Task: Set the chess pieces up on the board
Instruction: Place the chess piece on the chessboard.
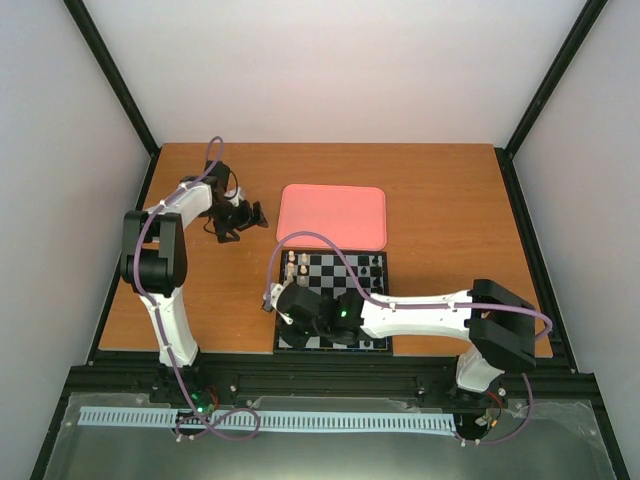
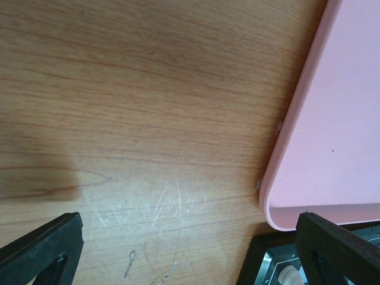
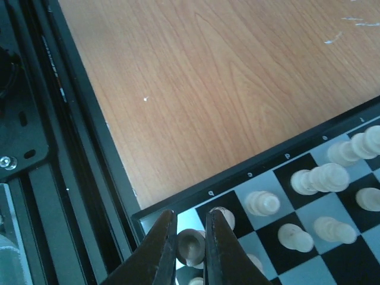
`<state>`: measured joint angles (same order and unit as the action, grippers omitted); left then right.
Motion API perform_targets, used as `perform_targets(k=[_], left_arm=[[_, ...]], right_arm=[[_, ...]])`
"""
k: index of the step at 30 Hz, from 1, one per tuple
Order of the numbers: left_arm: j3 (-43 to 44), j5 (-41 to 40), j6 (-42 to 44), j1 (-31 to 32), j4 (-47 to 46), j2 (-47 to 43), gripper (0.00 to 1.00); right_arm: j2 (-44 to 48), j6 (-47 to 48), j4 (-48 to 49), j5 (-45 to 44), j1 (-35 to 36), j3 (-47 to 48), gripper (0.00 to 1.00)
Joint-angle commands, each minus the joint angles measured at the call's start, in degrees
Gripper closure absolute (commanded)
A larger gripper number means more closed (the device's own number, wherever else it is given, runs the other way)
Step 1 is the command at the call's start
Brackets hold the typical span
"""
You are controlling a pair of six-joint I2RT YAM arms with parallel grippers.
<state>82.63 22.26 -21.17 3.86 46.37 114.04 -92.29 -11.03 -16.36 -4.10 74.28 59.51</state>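
Chess pieces (image 3: 320, 178) are set on the board (image 3: 350, 264); one cream piece (image 3: 191, 248) is clamped in the near-closed right gripper (image 3: 190, 225); left gripper (image 2: 190, 255) is spread open.

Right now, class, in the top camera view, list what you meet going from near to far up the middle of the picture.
White ribbed strip → black frame rail → board → pink tray.
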Motion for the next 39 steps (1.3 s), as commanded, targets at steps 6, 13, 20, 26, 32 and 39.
perform_targets(k=[6, 13, 20, 26, 32, 39], left_arm=[[-0.17, -1.78, 1.56, -0.06, 0.17, -4.16, 0.0], [-0.7, -3.0, 1.76, 0.09, -0.19, -4.83, 0.0], [-1.22, -3.49, 1.83, 0.04, -0.42, -5.35, 0.0], [-1.28, -3.92, 2.13, 0.06, -0.49, -5.1, 0.0], [-1.17, -4.28, 2.26, 0.11, -0.35, -4.71, 0.0], [-1.03, -4.51, 2.36, 0.1, -0.21, -4.22, 0.0]], right_arm=[[-0.14, -3.86, 10.38, -2.88, 3.89, -3.22, 0.97], [-1.03, -6.22, 14.42, -5.29, 4.81, -5.8, 0.97], [-1.7, -6.56, 16.28, -4.5, 5.2, -7.95, 0.97], [-2.77, -7.61, 17.75, -5.48, 5.26, -9.22, 0.97], [-3.82, -7.19, 18.21, -6.12, 5.25, -9.45, 0.97], [-4.23, -7.26, 18.47, -6.28, 5.25, -9.66, 0.97]])
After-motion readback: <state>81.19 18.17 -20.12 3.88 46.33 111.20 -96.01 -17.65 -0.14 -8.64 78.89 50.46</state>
